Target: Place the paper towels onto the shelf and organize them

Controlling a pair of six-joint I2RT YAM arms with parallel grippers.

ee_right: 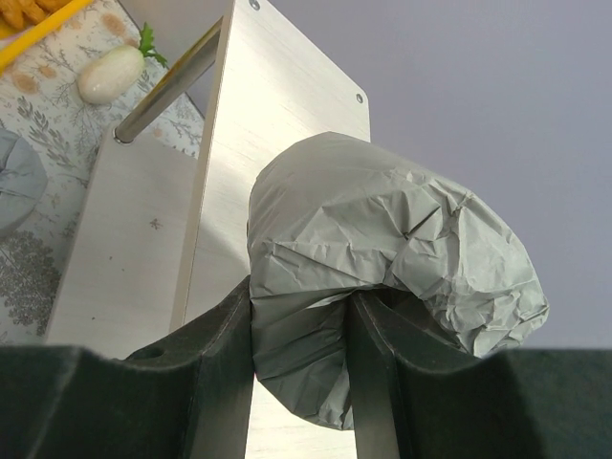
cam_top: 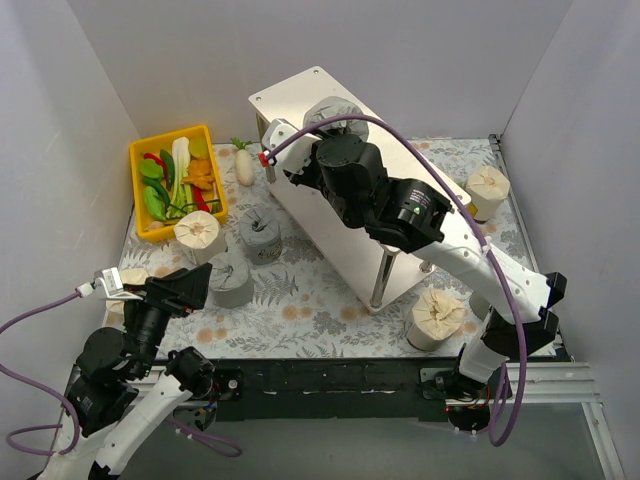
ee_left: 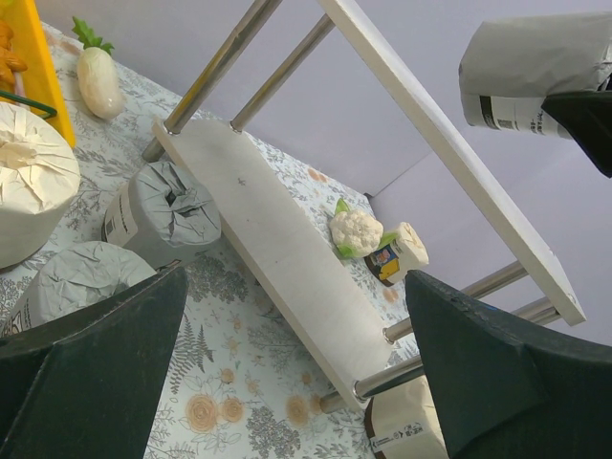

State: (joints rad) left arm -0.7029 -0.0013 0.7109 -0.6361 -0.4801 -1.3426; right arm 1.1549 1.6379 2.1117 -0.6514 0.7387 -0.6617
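Right wrist view: the right claw (ee_right: 301,320) has its two dark fingers pinched close on the lower part of a grey roll (ee_right: 392,239), a stubby cylinder in crinkled matte wrap that bulges out above them. This roll sits at the far end of the shelf (ee_right: 277,115), over its pale, faintly grained top board with small screws at the corners. Whether it touches the board I cannot tell. A round silver leg (ee_right: 158,100) runs down beside the lower board.

On the leaf-printed cloth (cam_top: 300,300), a second grey roll (cam_top: 260,232) and a third grey roll (cam_top: 230,282) stand just beside each other, their tops twisted into creased rosettes. A cream roll (cam_top: 197,235) stands against the yellow bin (cam_top: 170,135). Another cream roll (cam_top: 437,318) stands at the shelf's near end, and a far cream roll (cam_top: 487,190) stands by the right wall. The left claw (ee_left: 296,282) gapes wide and holds nothing, high over the cloth by the grey rolls.
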